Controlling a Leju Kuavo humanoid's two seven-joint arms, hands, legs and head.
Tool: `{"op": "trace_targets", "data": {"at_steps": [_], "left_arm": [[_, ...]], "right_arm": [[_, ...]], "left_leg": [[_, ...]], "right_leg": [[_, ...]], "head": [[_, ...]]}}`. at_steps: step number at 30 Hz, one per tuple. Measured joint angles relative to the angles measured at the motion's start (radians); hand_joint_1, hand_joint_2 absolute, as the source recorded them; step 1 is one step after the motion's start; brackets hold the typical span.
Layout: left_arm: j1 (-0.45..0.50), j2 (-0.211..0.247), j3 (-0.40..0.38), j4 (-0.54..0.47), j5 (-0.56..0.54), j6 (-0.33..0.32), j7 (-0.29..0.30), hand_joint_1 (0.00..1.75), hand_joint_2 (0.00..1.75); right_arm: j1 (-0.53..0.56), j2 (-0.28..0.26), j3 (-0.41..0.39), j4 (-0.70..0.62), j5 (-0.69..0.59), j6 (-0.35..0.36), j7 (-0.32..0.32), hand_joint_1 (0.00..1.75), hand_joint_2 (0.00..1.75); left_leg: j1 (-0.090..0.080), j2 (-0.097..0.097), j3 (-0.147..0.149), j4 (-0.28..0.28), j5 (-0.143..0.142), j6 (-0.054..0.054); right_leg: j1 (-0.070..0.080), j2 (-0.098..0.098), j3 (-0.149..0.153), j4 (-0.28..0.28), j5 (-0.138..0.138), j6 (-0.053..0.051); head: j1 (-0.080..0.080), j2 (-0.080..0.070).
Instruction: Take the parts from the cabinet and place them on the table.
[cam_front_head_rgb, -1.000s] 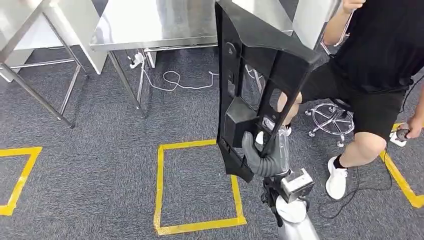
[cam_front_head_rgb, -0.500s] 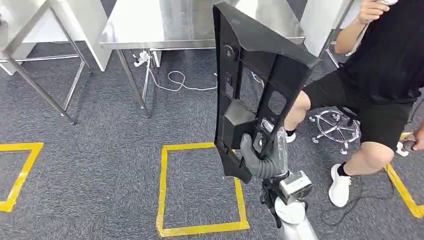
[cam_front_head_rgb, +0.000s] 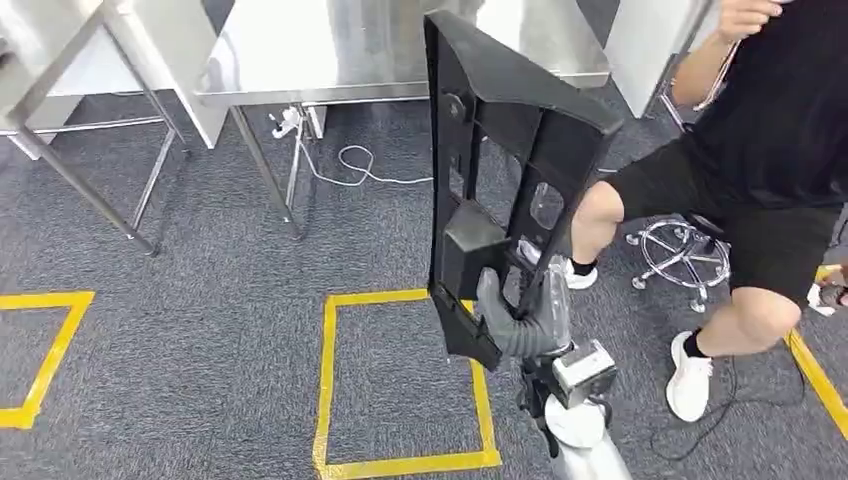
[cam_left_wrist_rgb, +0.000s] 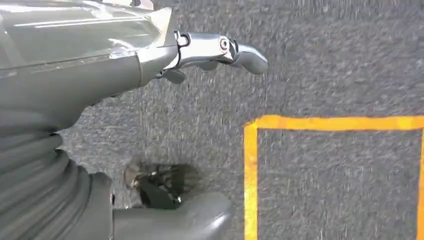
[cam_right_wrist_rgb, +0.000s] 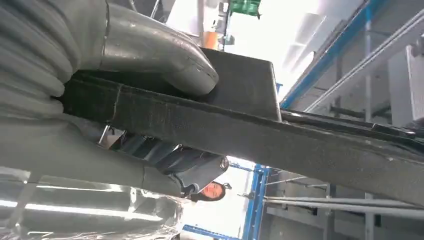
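Note:
My right hand (cam_front_head_rgb: 525, 318) grips the lower end of a long black plastic frame part (cam_front_head_rgb: 500, 150) and holds it upright, its top reaching in front of the steel table (cam_front_head_rgb: 330, 60). In the right wrist view the thumb (cam_right_wrist_rgb: 165, 55) presses on the black part (cam_right_wrist_rgb: 280, 135), whose edge runs across the picture. My left hand (cam_left_wrist_rgb: 150, 60) hangs over the grey carpet with fingers apart and nothing in it.
A person in black (cam_front_head_rgb: 770, 140) sits on a stool (cam_front_head_rgb: 680, 255) at the right, close to the part. Yellow tape squares (cam_front_head_rgb: 330, 380) mark the carpet. A second steel table (cam_front_head_rgb: 60, 60) stands at the left, and a white cable (cam_front_head_rgb: 350, 165) lies under the middle one.
The whole view has shifted a little as I move; the table and the person's legs sit slightly differently. My right hand keeps its grip on the black part.

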Motion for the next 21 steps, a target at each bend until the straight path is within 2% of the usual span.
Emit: {"op": "trace_targets", "data": {"at_steps": [1,2,3,4,5,6,7,9,10,11,12,13,14,15,16,17,18,19,20,21], "left_arm": [[0.001,0.0,0.002,0.0,-0.001,0.002,0.0,0.0,1.75],[0.001,0.0,0.003,0.0,-0.004,0.002,0.0,0.0,1.75],[0.001,-0.001,0.004,0.0,-0.008,0.002,0.0,0.0,1.75],[0.001,-0.001,0.004,0.0,-0.009,0.005,0.001,0.0,1.75],[0.001,-0.001,0.004,0.0,-0.01,0.007,0.002,0.0,1.75],[0.0,0.0,0.005,0.0,-0.011,0.008,0.002,0.0,1.75],[-0.002,0.002,0.005,0.0,-0.011,0.008,0.003,0.0,1.75],[-0.005,0.002,0.005,0.0,-0.014,0.011,0.005,0.0,1.75],[-0.004,0.003,0.007,0.0,-0.014,0.011,0.006,0.0,1.75],[-0.003,0.003,0.009,0.0,-0.014,0.012,0.008,0.0,1.75],[-0.001,0.002,0.012,0.001,-0.015,0.012,0.009,0.0,1.75],[-0.002,0.001,0.013,0.001,-0.015,0.012,0.009,0.0,1.75],[-0.003,0.0,0.014,0.001,-0.015,0.012,0.009,0.0,1.75],[-0.003,0.0,0.014,0.001,-0.015,0.012,0.009,0.0,1.75],[-0.002,-0.002,0.015,0.001,-0.015,0.012,0.009,0.0,1.75],[0.0,-0.002,0.015,0.001,-0.015,0.012,0.01,0.0,1.75],[0.002,-0.003,0.017,0.001,-0.015,0.012,0.01,0.0,1.75],[0.003,-0.005,0.018,0.001,-0.015,0.012,0.01,0.0,1.75],[0.003,-0.007,0.018,0.001,-0.015,0.012,0.011,0.0,1.75],[0.003,-0.009,0.018,0.001,-0.016,0.012,0.011,0.0,1.75]], "right_arm": [[0.001,0.002,0.0,0.0,0.003,-0.001,0.002,1.75,1.75],[0.001,0.002,0.001,0.0,0.005,-0.002,0.004,1.75,1.75],[0.002,0.002,0.001,0.0,0.006,-0.002,0.005,1.75,1.75],[0.003,0.003,0.001,0.0,0.009,-0.002,0.006,1.75,1.75],[0.003,0.005,0.001,-0.002,0.013,-0.002,0.006,1.75,1.75],[0.003,0.007,0.002,-0.005,0.015,-0.002,0.006,1.75,1.75],[0.002,0.01,0.002,-0.006,0.015,-0.002,0.007,1.75,1.75],[0.003,0.012,0.002,-0.01,0.018,-0.002,0.008,1.75,1.75],[0.009,0.012,0.002,-0.01,0.021,-0.002,0.011,1.75,1.75],[0.012,0.012,0.002,-0.013,0.022,-0.002,0.013,1.75,1.75],[0.013,0.011,0.001,-0.013,0.023,-0.002,0.016,1.75,1.75],[0.011,0.012,0.002,-0.015,0.024,-0.002,0.015,1.75,1.75],[0.011,0.012,0.002,-0.016,0.024,-0.001,0.015,1.75,1.75],[0.014,0.011,0.002,-0.016,0.024,-0.001,0.015,1.75,1.75],[0.019,0.01,0.002,-0.016,0.025,-0.001,0.016,1.75,1.75],[0.024,0.01,0.002,-0.016,0.025,-0.001,0.017,1.75,1.75],[0.027,0.01,0.002,-0.016,0.026,0.0,0.017,1.75,1.75],[0.027,0.01,0.002,-0.016,0.027,0.0,0.017,1.75,1.75],[0.027,0.01,0.002,-0.016,0.028,0.001,0.017,1.75,1.75],[0.028,0.01,0.002,-0.016,0.029,0.001,0.016,1.75,1.75]], "left_leg": [[0.002,0.001,-0.039,0.06,-0.016,-0.003],[0.004,0.003,-0.062,0.083,-0.011,-0.004],[0.005,0.004,-0.058,0.057,0.02,-0.002],[0.005,0.004,-0.03,-0.011,0.066,0.003],[0.004,0.004,0.014,-0.104,0.115,0.011],[0.0,0.006,0.057,-0.187,0.148,0.023],[-0.005,0.01,0.072,-0.215,0.134,0.03],[-0.014,0.01,0.074,-0.224,0.125,0.042],[-0.017,0.005,0.082,-0.238,0.128,0.051],[-0.016,0.001,0.103,-0.247,0.124,0.063],[-0.01,0.001,0.122,-0.259,0.128,0.068],[-0.012,0.0,0.131,-0.259,0.125,0.073],[-0.012,0.0,0.133,-0.258,0.121,0.078],[-0.013,-0.002,0.136,-0.258,0.115,0.08],[-0.013,-0.003,0.137,-0.257,0.111,0.081],[-0.013,-0.004,0.142,-0.257,0.105,0.078],[-0.013,-0.006,0.149,-0.257,0.099,0.076],[-0.013,-0.008,0.159,-0.256,0.092,0.072],[-0.012,-0.009,0.173,-0.256,0.083,0.068],[-0.012,-0.009,0.185,-0.255,0.071,0.063]], "right_leg": [[0.001,0.0,0.001,0.0,-0.002,-0.002],[0.001,0.0,0.004,0.0,-0.006,-0.001],[0.001,0.001,0.008,0.0,-0.01,0.0],[0.001,0.001,0.015,0.0,-0.013,0.002],[0.002,0.002,0.022,-0.001,-0.018,0.005],[0.001,0.002,0.028,-0.003,-0.023,0.009],[0.004,0.002,0.032,-0.003,-0.028,0.014],[0.004,0.0,0.039,-0.014,-0.029,0.027],[0.008,0.0,0.043,0.007,-0.009,0.043],[0.009,-0.001,0.056,0.007,-0.008,0.047],[0.009,0.0,0.043,0.021,-0.025,0.049],[0.009,0.0,0.033,0.057,-0.044,0.049],[0.009,0.001,-0.002,0.116,-0.068,0.043],[0.008,0.001,-0.054,0.197,-0.101,0.035],[0.008,0.001,-0.099,0.261,-0.124,0.033],[0.008,0.001,-0.13,0.293,-0.125,0.035],[0.008,0.001,-0.134,0.276,-0.108,0.044],[0.008,0.001,-0.117,0.219,-0.071,0.058],[0.006,0.001,-0.081,0.128,-0.02,0.074],[0.004,0.001,-0.046,0.033,0.028,0.074]], "head": [[0.0,0.0],[0.0,0.0],[0.0,0.0],[0.0,0.0],[0.0,0.0],[0.0,0.0],[0.002,0.0],[0.0,0.0],[0.002,0.0],[0.002,0.0],[0.002,0.0],[0.004,0.0],[0.005,0.0],[0.008,0.0],[0.008,0.0],[0.008,0.0],[0.008,0.0],[0.008,0.0],[0.008,0.0],[0.008,0.0]]}}
